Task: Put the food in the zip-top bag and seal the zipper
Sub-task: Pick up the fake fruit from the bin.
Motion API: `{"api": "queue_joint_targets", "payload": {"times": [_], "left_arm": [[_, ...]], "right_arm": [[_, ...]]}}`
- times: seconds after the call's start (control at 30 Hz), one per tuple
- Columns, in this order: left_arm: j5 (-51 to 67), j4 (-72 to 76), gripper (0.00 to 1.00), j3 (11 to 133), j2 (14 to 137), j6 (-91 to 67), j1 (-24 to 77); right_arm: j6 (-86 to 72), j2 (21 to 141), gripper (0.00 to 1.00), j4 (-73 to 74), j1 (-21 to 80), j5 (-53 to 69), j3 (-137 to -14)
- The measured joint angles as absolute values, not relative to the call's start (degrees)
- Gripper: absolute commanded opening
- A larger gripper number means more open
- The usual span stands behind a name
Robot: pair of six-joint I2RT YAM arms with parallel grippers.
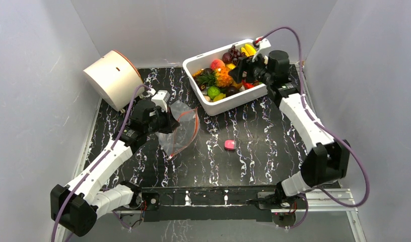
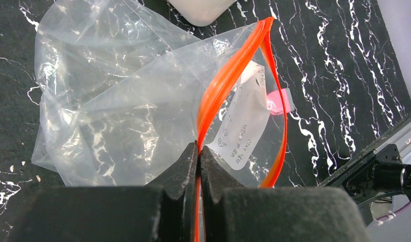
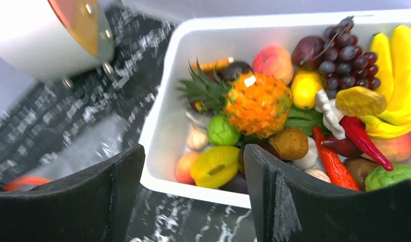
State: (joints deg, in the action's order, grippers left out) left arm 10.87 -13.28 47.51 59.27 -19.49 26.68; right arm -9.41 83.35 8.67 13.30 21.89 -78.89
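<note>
The clear zip-top bag is held up above the table left of centre; it also shows in the left wrist view. My left gripper is shut on its red-orange zipper, and the mouth gapes open to the right. The food lies in the white bin: an orange pineapple with a green crown, a yellow banana bunch, a dark purple fruit and a yellow fruit. My right gripper is open and empty above the bin; it also shows in the top view.
A small pink block lies on the black marbled table between the arms. A white cylinder lies tipped at the back left. The bin holds several other toys, such as red chillies and purple grapes. Grey walls enclose the table.
</note>
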Motion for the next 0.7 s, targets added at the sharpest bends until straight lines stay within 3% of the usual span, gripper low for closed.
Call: {"api": "queue_joint_targets", "payload": {"times": [0.17,0.43,0.7], "left_arm": [[10.09,-13.87,0.00,47.48,59.40,-18.31,26.68],[7.94,-15.75,0.00,47.48,57.01,-15.29,26.68],[6.31,-16.14,0.00,46.68,51.99,-11.64,26.68]], "right_arm": [[1.87,91.33,0.74,9.17,14.68,24.67,-78.89],[25.17,94.11,0.73,7.33,20.49,22.65,-78.11],[39.03,108.73,0.69,11.60,24.64,20.47,-90.19]]}}
